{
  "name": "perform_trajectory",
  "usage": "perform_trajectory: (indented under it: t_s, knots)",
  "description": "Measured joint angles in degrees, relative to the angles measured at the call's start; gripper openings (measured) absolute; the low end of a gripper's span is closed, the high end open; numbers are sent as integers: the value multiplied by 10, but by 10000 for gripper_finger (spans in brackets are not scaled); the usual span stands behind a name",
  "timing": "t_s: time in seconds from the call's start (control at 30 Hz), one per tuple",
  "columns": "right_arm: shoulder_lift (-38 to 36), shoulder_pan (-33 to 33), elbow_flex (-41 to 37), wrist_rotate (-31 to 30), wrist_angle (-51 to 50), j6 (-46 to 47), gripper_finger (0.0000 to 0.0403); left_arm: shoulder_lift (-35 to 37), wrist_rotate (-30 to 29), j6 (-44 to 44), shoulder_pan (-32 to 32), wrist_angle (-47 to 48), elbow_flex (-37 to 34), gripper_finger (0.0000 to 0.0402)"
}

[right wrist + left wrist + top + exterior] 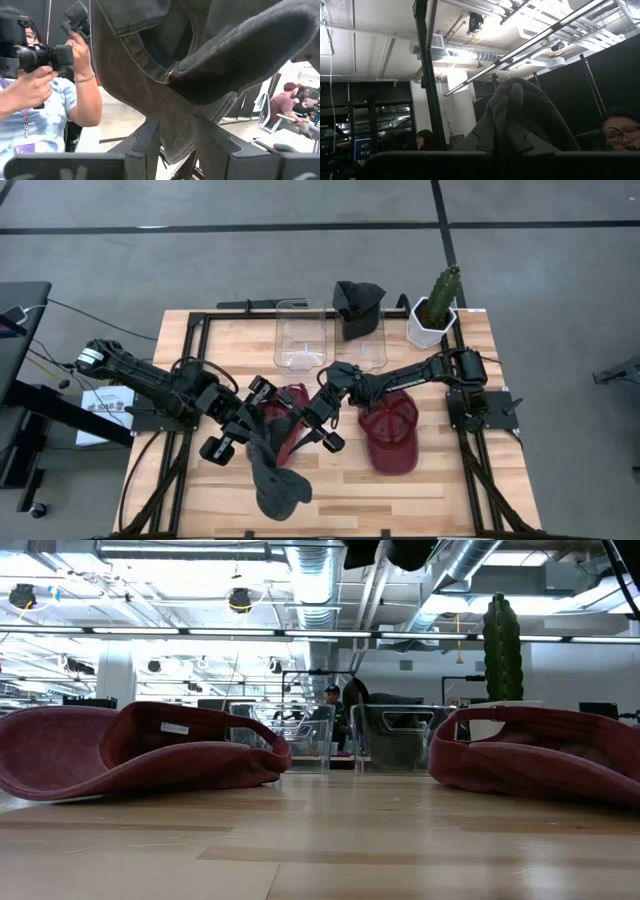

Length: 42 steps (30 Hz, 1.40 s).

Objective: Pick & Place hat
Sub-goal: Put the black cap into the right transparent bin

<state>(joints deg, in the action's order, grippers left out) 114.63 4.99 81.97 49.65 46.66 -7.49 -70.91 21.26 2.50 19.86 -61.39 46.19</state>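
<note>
High view: both arms angle inward, left claw (247, 430) and right claw (318, 418) gripping grey hat (272, 473).

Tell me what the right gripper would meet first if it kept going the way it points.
Likely the grey hat: it hangs across the right gripper, filling its wrist view. Depth past the fabric is unclear.

Grey hat (272, 480) hanging, front-center.

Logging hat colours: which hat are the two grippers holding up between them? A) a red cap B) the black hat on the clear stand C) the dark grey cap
C: the dark grey cap hangs between the left gripper and right gripper; both red caps lie on the table.
</note>
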Motion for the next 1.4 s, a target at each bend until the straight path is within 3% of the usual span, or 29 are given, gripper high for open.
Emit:
perform_trajectory:
  t_s: [0.33, 1.4]
  knots:
    - [0, 0, 0, -1, -11, 0, 67, 0, 0, 0, 0, -1, 0, 10]
    - [0, -6, 29, -1, -34, 10, 66, 0, 0, -14, 0, -3, 0, 10]
